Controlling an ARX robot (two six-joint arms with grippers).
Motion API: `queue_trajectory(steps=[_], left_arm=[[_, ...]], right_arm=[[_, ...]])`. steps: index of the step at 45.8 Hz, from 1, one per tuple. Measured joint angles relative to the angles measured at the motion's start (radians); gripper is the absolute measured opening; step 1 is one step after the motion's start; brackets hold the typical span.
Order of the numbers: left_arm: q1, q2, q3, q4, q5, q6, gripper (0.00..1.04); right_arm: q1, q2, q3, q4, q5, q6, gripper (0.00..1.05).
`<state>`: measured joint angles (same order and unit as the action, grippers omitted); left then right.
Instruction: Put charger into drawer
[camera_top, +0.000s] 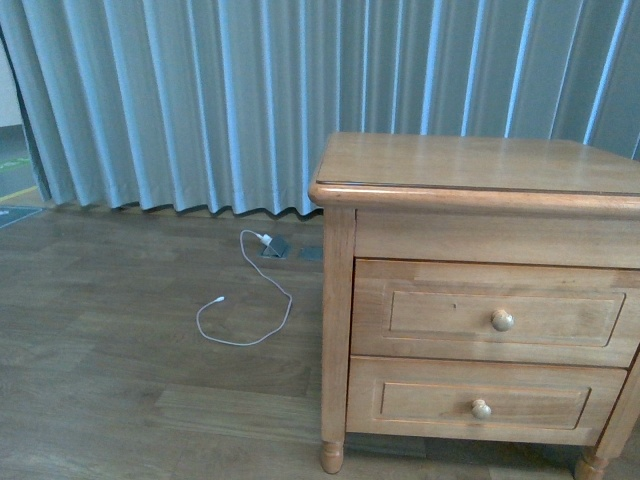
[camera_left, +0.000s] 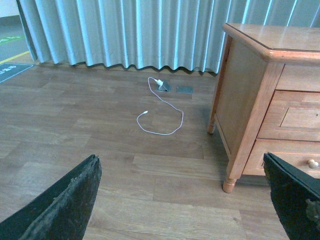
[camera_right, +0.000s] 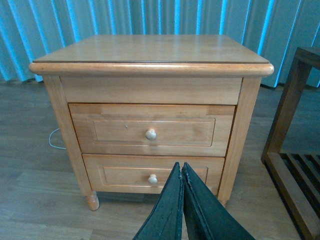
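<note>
The drawer (camera_top: 500, 315) is the upper one in a light-brown wooden nightstand (camera_top: 480, 165). It is closed, with a round pale knob (camera_top: 502, 320). In the right wrist view the drawer (camera_right: 150, 131) faces me, and my right gripper (camera_right: 181, 165) hangs shut and empty in front of the lower drawer. In the left wrist view my left gripper (camera_left: 180, 160) is open wide above bare floor, left of the nightstand, with the drawer (camera_left: 297, 117) at the picture's edge. The charger is plugged into a floor socket. Neither gripper shows in the front view.
A long thin white cable (camera_top: 245, 300) with a small plug lies on the wooden floor near a floor socket (camera_top: 277, 246), also in the left wrist view (camera_left: 160, 115). Grey curtains (camera_top: 200, 100) hang behind. A dark wooden rack (camera_right: 295, 150) stands beside the nightstand. The lower drawer (camera_top: 480, 405) is closed.
</note>
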<state>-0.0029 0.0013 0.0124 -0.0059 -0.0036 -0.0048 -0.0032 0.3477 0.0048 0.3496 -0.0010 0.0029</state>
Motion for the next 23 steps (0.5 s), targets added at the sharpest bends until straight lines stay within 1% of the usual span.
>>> queue_trajectory(steps=[23], left_arm=[[0.0,0.0,0.0,0.0,0.0,0.0,0.99]], right_arm=[[0.0,-0.163,0.0,-0.162,0.0,0.0,0.02]])
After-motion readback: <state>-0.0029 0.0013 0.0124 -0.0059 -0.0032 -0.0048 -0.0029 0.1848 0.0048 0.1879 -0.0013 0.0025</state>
